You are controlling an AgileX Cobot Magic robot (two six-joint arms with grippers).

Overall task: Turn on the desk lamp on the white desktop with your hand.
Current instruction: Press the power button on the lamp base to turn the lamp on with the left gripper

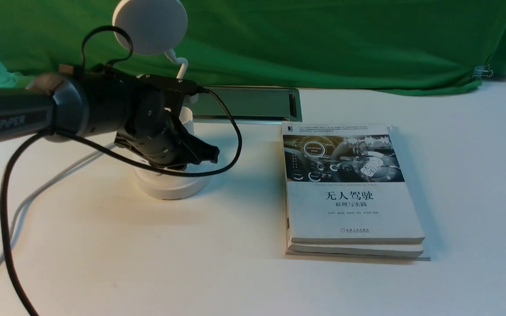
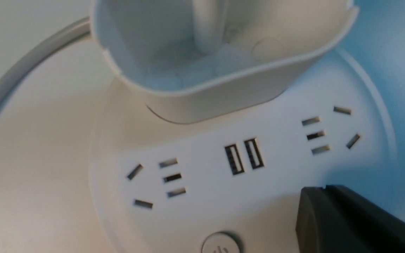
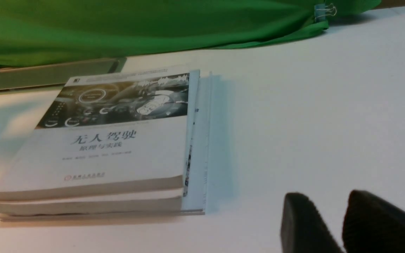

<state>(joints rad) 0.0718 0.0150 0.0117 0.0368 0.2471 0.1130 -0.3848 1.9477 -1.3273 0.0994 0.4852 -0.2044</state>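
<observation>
We are at the reaching step: our left gripper (image 1: 204, 154), jaws pressed together on nothing, hovers over the lamp (image 1: 171, 186) base at the desk's (image 1: 103, 254) far left, and next its tip likely must come down squarely on the round button (image 2: 221, 245).

desk lamp (image 1: 169, 188) partly behind left hand (image 1: 207, 154), button (image 2: 220, 245) cut off
</observation>
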